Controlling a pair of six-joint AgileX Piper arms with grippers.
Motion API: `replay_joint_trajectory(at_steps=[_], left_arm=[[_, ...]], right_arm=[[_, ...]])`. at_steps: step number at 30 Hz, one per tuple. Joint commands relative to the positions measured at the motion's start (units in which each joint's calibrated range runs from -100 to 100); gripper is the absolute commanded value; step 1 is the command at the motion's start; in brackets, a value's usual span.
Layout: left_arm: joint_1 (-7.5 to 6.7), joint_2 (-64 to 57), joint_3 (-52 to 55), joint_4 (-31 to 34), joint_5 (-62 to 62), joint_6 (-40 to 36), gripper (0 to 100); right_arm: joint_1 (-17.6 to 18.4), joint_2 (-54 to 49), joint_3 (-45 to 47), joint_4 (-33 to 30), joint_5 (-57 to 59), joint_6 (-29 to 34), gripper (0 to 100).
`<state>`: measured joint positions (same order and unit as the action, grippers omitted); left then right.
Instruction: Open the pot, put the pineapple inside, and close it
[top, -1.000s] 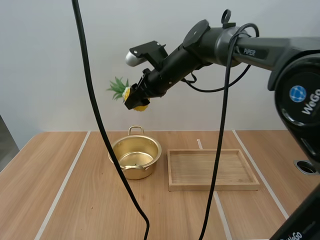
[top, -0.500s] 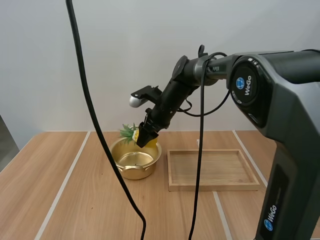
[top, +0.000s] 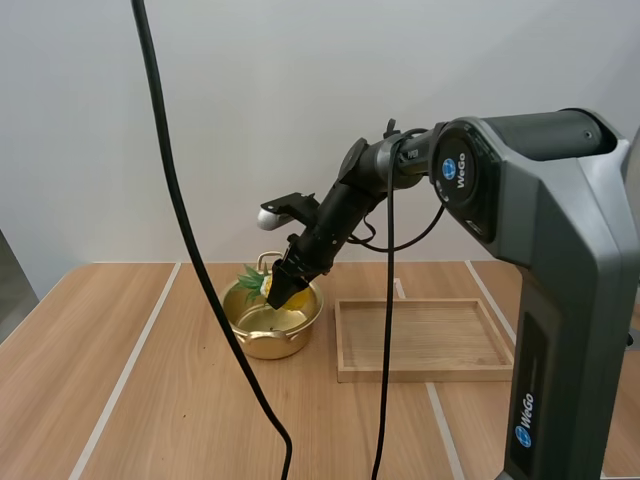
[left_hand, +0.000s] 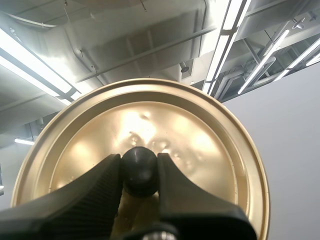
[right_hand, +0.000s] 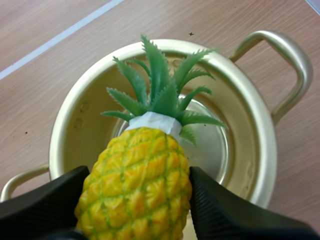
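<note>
Wall: a plain pale grey wall (top: 90, 120) is seen behind the tabletop.
Tabletop: light wood grain (top: 60, 340), crossed by pale lines (top: 124, 372).
Light: evenly spread.

I judge this a robotics lab test bench, not a home kitchen; the table (top: 60, 350) is wood-grain laminate marked off by white lines (top: 121, 378); a bare pale wall (top: 200, 120) stands behind; my right arm (top: 345, 205), a branded machine, reaches over it; the pot (top: 272, 322) and wooden tray (top: 425, 340) sit as lone props.
</note>
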<state>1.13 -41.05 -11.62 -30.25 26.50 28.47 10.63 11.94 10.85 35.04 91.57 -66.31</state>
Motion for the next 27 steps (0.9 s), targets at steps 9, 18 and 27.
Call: replay_joint_trajectory(at_steps=[9,18,27], left_arm=[[0.16,-0.38,-0.48,-0.32,-1.80,-0.48,0],[0.16,-0.25,-0.48,-0.32,-1.79,-0.48,0],[0.16,-0.25,-0.48,-0.70,-1.79,-0.48,0]], right_arm=[[0.14,3.43,0.69,-0.51,2.02,1.57,0],[0.14,3.43,0.69,-1.04,4.75,2.40,49],[0.14,0.90,-3.44,-1.44,6.01,2.28,100]])
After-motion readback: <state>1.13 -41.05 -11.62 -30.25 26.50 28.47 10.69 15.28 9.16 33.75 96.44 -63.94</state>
